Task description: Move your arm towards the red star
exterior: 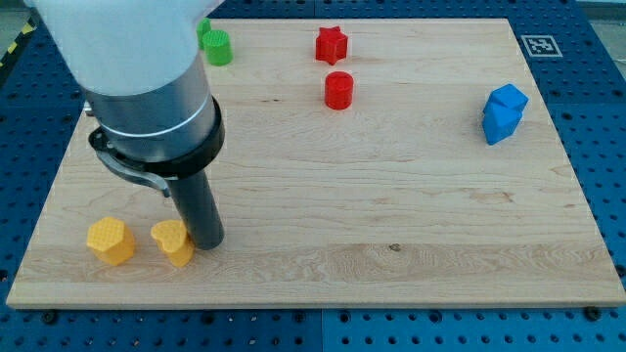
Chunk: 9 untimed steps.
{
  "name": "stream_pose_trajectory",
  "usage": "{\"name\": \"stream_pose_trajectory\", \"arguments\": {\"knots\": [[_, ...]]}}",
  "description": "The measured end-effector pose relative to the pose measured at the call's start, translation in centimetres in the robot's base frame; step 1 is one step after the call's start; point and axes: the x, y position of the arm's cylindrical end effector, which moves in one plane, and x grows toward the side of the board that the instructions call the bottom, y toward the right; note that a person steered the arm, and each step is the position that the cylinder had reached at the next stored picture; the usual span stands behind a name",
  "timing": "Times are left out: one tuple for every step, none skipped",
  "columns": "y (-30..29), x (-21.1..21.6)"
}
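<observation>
**Tip parked low-left, red star far up the board**

While the small red star-shaped block sits near the top edge of the pale wooden board, a little left of centre, my tip rests far from it in the lower left, touching or just beside the right side of a yellow block whose shape I cannot make out for certain. No claw exists on this arm, only the straight dark rod, so nothing is being held or squeezed.

From my tip, the star lies at about 1 o'clock, well apart. A red cylinder block stands just below the star, at its 6 o'clock, and that is the main hazard: a straight run from here would probably pass close to its left side. I judge the cleanest approach is to steer slightly left of that line and arrive at the star from its 7 o'clock side, clear of the cylinder.

A second yellow block, roughly hexagonal, sits at my tip's 9 o'clock beyond the first. A green block lies near the top, around 12 o'clock, and 2 blue blocks sit far off at 2 o'clock; none should interfere.
</observation>
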Motion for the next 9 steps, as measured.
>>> {"name": "stream_pose_trajectory", "arguments": {"knots": [[-0.8,0.0],[-1.5,0.0],[-1.3,-0.4],[0.2,-5.0],[2.0,-10.9],[4.2,-17.0],[6.6,-22.7],[8.0,-25.7],[9.7,-25.9]]}}
